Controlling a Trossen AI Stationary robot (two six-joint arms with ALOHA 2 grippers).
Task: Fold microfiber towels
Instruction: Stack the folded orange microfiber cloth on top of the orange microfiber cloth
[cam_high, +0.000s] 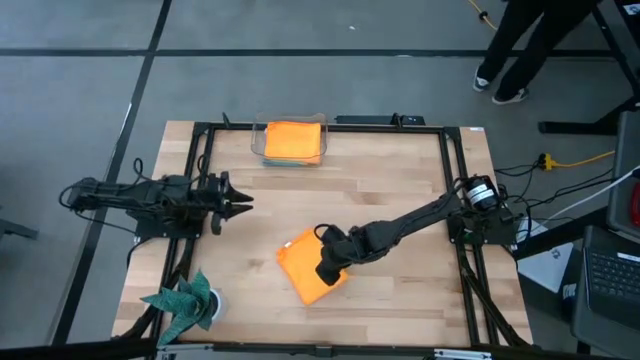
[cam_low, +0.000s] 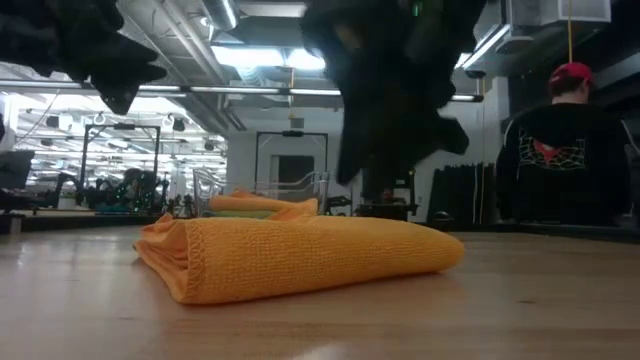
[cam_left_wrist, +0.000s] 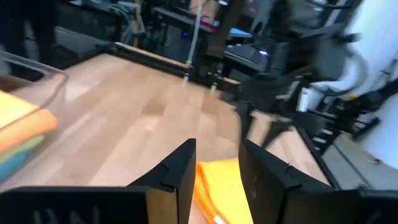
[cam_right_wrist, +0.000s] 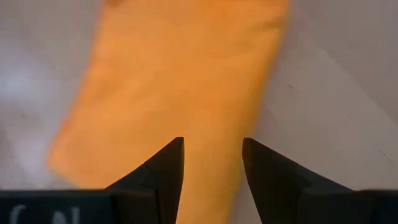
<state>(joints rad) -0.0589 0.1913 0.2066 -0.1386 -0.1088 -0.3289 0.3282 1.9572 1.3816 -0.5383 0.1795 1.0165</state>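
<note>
Above folded orange towel (cam_high: 308, 268): right end effector (cam_high: 327, 268) parted, empty; left end effector (cam_high: 243, 203) parted, aside.

Orange towel (cam_left_wrist: 222, 190) beyond parted jaws

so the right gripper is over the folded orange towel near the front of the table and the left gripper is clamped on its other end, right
Not quite. The right gripper is over the folded orange towel, but the left gripper is not clamped on it: the high view shows it off to the left over bare table, apart from the towel, holding nothing.
</note>
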